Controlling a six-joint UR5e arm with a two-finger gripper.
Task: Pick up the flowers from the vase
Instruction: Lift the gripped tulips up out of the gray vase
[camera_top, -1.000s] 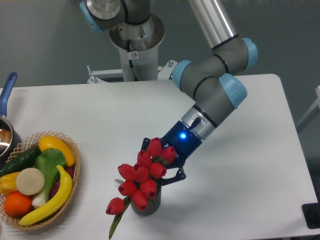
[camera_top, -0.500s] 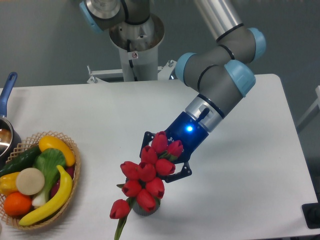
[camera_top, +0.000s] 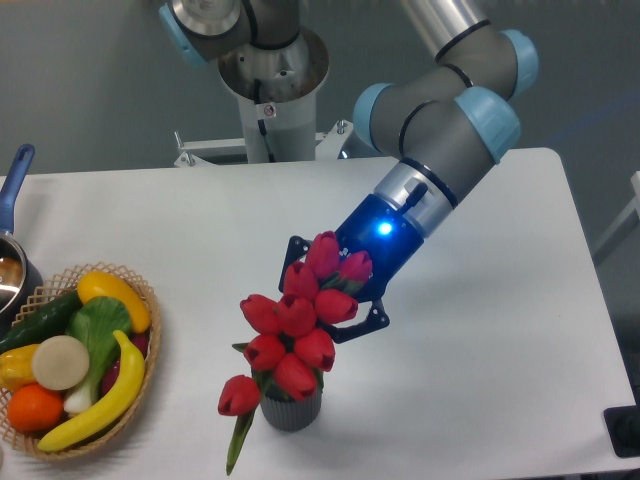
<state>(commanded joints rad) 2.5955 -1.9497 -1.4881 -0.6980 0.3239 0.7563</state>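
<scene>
The flowers (camera_top: 295, 325), a bunch of red tulip buds with green stems, rise at a tilt out of the vase (camera_top: 291, 410), a small dark grey ribbed cylinder near the table's front edge. One bud and a green leaf hang down at the vase's left side. My gripper (camera_top: 335, 300) comes in from the upper right with its blue light lit. Its black fingers (camera_top: 366, 322) sit around the upper part of the bunch, shut on it. The stems are mostly hidden behind the buds.
A wicker basket (camera_top: 150, 345) with a banana, an orange, a cucumber and other produce stands at the left front. A metal pot with a blue handle (camera_top: 14, 175) is at the far left edge. The arm's base (camera_top: 270, 90) stands behind the table.
The gripper has risen and shifted slightly right with the bunch in it. The flowers stand higher out of the vase, and the vase now shows more fully below them.
</scene>
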